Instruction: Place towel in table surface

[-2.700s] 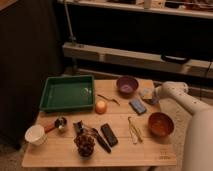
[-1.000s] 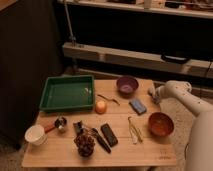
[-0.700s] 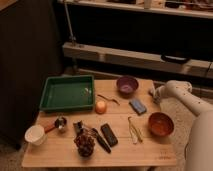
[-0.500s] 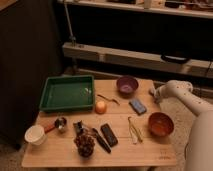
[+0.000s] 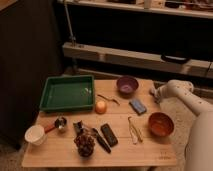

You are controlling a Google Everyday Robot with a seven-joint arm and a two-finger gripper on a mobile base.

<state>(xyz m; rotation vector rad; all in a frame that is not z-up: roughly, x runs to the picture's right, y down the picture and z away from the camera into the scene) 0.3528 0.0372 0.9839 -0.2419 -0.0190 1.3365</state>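
Note:
My gripper (image 5: 154, 94) is at the end of the white arm that reaches in from the right. It hangs over the right edge of the table surface (image 5: 120, 152), level with the purple bowl (image 5: 127, 85). It is shut, and a small pale bunch at its tip looks like the towel (image 5: 152, 91). Most of the cloth is hidden by the gripper. I cannot tell whether the towel touches the wood.
On the tabletop are a green tray (image 5: 46, 100) at the back left, a flat blue block (image 5: 138, 106), an orange ball (image 5: 101, 106), a brown bowl (image 5: 160, 124), tongs (image 5: 132, 129), a black bar (image 5: 109, 134), a pine cone (image 5: 85, 144), a metal scoop (image 5: 60, 122) and a white cup (image 5: 35, 134).
The arm's end moved a little to the left, further over the table's right edge, and is still moving slowly.

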